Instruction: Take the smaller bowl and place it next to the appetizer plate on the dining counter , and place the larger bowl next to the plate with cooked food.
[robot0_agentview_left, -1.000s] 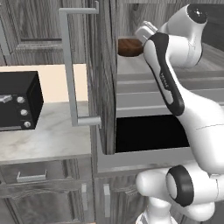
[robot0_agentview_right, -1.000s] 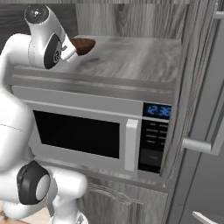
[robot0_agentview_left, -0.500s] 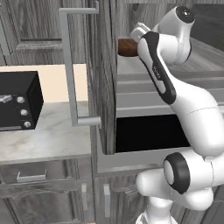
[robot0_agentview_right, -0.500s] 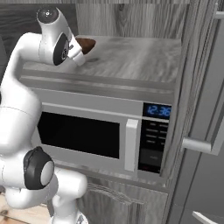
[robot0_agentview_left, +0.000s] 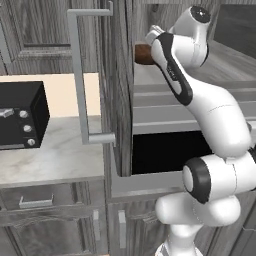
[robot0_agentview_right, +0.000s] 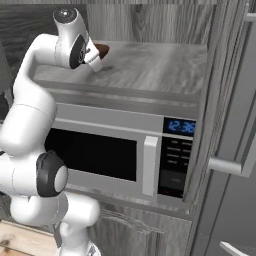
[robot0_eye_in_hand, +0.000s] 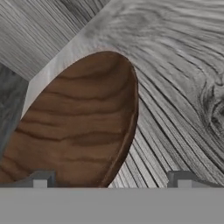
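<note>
Up on the grey wood shelf above the microwave sits the smaller bowl, and the gripper, spread wide and empty, hovers at its five o'clock rim, apparently lining up to pinch it.

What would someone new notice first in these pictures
The white arm reaches up over the microwave into the open cabinet shelf, its jaws spread wide. Just ahead of them sits the smaller bowl, dark brown wood with bold grain, resting on the grey shelf near its back corner.
</note>
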